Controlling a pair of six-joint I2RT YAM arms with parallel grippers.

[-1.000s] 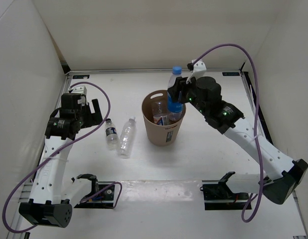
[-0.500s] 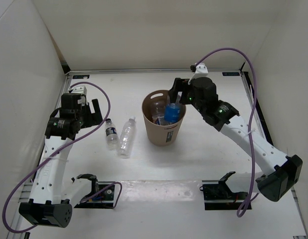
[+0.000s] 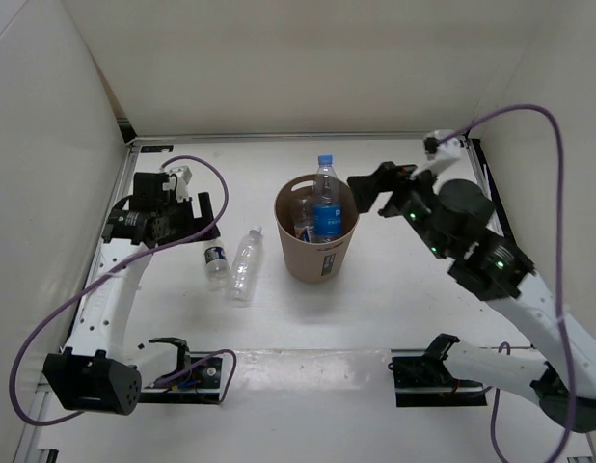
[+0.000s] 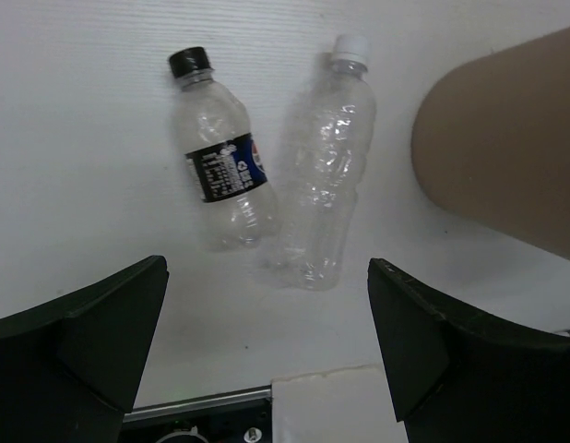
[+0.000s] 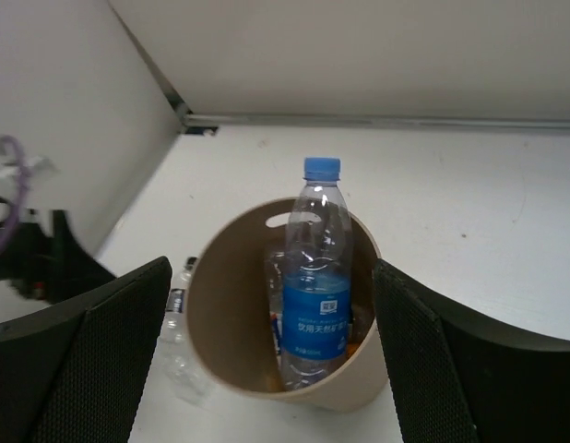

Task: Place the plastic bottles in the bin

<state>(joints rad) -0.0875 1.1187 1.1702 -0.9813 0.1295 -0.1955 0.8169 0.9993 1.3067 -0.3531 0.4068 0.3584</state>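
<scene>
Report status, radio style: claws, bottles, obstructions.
Left claw open, right claw open, both empty. Blue-labelled bottle standing in bin. Dark-labelled bottle and clear bottle lying beside bin. Nothing blocking.

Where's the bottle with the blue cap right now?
In the overhead view the blue-capped bottle stands upright inside the brown bin near the centre of the picture, its cap poking above the rim.

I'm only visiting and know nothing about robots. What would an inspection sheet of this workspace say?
Surface: white table, two bottles lying on it.
Job's things: brown bin upright; blue-labelled bottle standing inside with an orange-labelled bottle; dark-labelled bottle and plain bottle lie side by side left of it.
Clutter: nothing seen.
Grippers: left gripper open above the lying bottles; right gripper open, empty, near the bin.
Cables: purple cables loop from both arms.
Surroundings: white walls on three sides.
</scene>
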